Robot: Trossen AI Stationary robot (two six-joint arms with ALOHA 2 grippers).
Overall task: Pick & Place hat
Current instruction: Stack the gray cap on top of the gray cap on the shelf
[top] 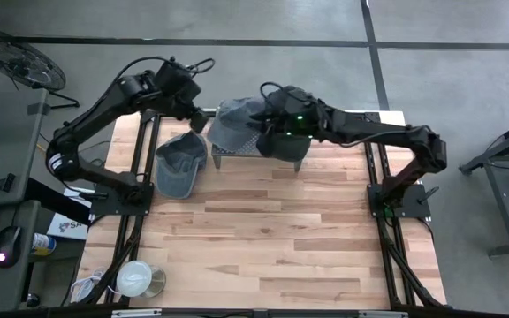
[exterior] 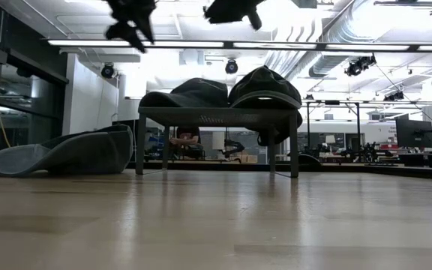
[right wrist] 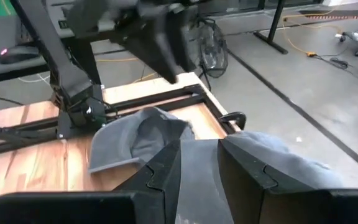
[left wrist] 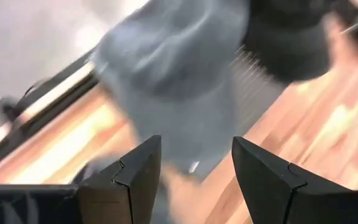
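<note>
Hovering open, the left claw [top: 199, 119] is above the grey hat [top: 233, 124].

From my station, the near half of the wooden table [top: 272, 238] lies bare, so a gripper could sweep there freely. The far edge is crowded: a small metal rack [exterior: 216, 118] carries two caps, a grey cap [top: 232, 124] and a dark cap [exterior: 265, 84], side by side. A third cap [top: 180, 165] lies on the boards just left of the rack. The right arm hangs above the rack, closing off the approach from overhead.
</note>
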